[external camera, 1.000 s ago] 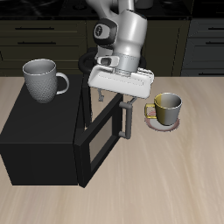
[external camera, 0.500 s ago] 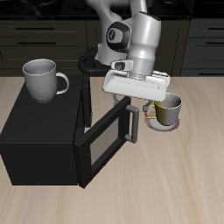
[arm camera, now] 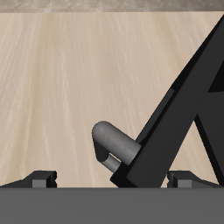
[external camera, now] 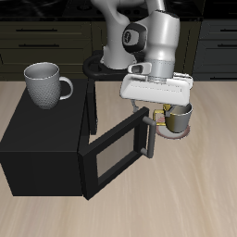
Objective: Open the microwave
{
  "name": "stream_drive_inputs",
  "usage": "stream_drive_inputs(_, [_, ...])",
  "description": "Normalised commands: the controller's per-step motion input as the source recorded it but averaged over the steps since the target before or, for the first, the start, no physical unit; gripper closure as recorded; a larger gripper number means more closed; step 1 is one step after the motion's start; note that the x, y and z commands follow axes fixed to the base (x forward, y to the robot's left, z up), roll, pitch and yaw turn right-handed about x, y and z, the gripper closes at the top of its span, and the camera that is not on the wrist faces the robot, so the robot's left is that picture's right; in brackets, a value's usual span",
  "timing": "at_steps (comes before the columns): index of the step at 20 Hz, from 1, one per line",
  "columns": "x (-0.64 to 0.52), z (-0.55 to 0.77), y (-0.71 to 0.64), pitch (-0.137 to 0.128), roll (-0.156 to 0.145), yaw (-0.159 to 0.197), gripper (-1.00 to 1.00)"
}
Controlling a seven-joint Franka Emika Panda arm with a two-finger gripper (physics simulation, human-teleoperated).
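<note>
Door partly open. The large matte black box microwave (external camera: 51, 139) sits on the light wood-grain table (external camera: 199, 199), at the left side, its hinged door (external camera: 116, 153) swung out at an angle from the body so that a dark wedge of gap shows along the upper edge. Judged roughly halfway through its swing (not yet standing square to the cabinet). What is left: carry the free edge farther round until the cavity is fully exposed, then let go.

The white two-finger gripper (external camera: 148, 118) hangs directly over the door's free end, at the grey bar handle (external camera: 145, 139). In the wrist view the rounded grey end of that handle (arm camera: 114, 142) juts from the black door edge, with both fingertips only just peeking in; whether the fingers are clamped on the bar or merely hooked behind it I cannot tell.

Appearance: flat, unreflective black shell, greyish window set in the door panel, slim grey handle.

A grey ribbed mug (external camera: 44, 83) stands on the microwave's top. A yellowish mug (external camera: 176, 115) on a small pinkish saucer (external camera: 167, 130) sits just beside the gripper, close to the door's path.
</note>
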Motion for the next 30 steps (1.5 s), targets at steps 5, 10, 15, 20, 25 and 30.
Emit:
stream_drive_inputs(5, [0.11, 0.04, 0.33, -0.005, 0.063, -0.016, -1.00])
stream_drive_inputs(10, [0.18, 0.02, 0.29, -0.013, 0.047, -0.006, -1.00])
stream_drive_inputs(15, [0.28, 0.01, 0.11, -0.017, 0.046, -0.009, -1.00])
stream_drive_inputs(20, [0.40, 0.03, -0.28, -0.010, -0.030, -0.037, -1.00])
stream_drive_inputs(25, [0.29, 0.06, -0.25, -0.007, -0.026, -0.001, -1.00])
stream_drive_inputs(30, [0.25, -0.03, 0.00, -0.016, -0.005, 0.038, -1.00])
